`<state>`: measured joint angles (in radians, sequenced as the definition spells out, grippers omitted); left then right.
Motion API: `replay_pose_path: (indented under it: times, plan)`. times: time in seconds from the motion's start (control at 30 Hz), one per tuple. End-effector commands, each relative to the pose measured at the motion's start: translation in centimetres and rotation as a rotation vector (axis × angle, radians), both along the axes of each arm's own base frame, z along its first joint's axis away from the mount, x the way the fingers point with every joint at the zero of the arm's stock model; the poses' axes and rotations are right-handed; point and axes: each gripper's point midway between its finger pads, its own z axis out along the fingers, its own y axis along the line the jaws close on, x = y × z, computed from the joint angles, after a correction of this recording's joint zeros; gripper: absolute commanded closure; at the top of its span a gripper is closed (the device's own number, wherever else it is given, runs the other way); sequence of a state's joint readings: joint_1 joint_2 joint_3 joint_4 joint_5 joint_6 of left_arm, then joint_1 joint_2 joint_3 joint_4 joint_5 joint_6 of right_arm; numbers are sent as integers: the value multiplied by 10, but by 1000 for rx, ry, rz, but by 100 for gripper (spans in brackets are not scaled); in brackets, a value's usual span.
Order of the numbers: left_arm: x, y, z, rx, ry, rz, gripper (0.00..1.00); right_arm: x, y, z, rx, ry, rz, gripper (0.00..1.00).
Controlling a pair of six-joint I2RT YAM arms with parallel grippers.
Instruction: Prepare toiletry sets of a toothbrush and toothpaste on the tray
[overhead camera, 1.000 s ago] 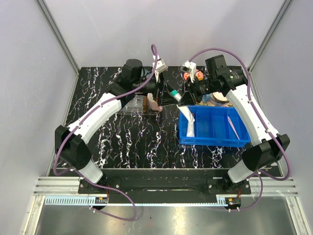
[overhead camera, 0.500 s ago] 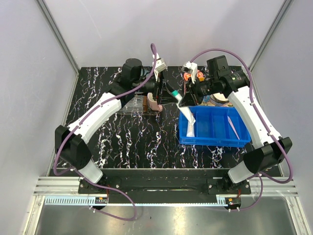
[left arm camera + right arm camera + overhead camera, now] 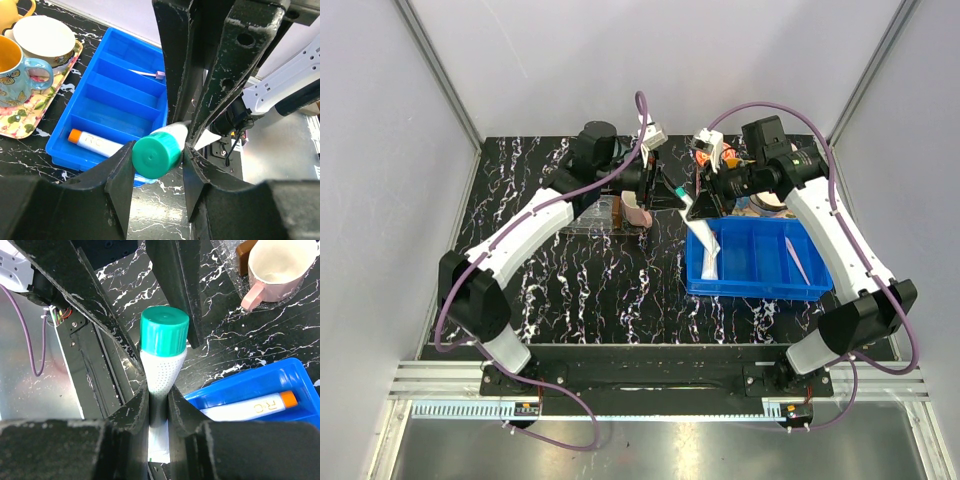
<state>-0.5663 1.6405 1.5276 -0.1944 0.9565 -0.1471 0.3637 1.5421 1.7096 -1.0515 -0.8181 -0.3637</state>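
Note:
The teal-capped toothpaste [image 3: 681,196] hangs in the air between the two arms, above the table beside the blue bin. My right gripper [image 3: 159,400] is shut on its white body, cap pointing away. My left gripper [image 3: 159,165] has its jaws against both sides of the teal cap [image 3: 152,155]. The orange-capped toothpaste [image 3: 97,142] lies in the blue bin's left compartment. A pale-pink toothbrush [image 3: 797,260] lies in the bin's right part. The clear tray [image 3: 590,218] sits under the left arm, partly hidden.
The blue bin [image 3: 760,288] stands at the right of the table. A pink mug [image 3: 275,265] stands by the clear tray's brown end. A patterned tray [image 3: 20,120] with several cups lies behind the bin. Both arms crowd the middle back of the table.
My left gripper has stayed at the toothpaste and its jaws have closed in around the teal cap. The right gripper has kept its hold and stayed almost still.

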Motion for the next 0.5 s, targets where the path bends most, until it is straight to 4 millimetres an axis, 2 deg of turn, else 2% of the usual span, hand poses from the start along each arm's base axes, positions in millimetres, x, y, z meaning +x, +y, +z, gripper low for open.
replay_pose_path:
  times: [0.0, 0.13, 0.23, 0.27, 0.47]
  plan:
    - [3, -4, 27, -44, -82, -8, 89, -10, 4, 19, 34, -68, 19, 94]
    - [0, -3, 29, -48, -93, -25, 100, -9, 1, 17, 20, -74, 2, 91]
    - [-3, -3, 33, -55, -95, -32, 100, -7, -1, 16, 12, -76, -9, 80]
    - [-3, -2, 34, -56, -102, -28, 100, -7, -2, 16, 7, -80, -14, 70]
    - [0, 7, 46, -78, -111, 25, 100, -4, -10, 14, -32, -109, -63, 47]
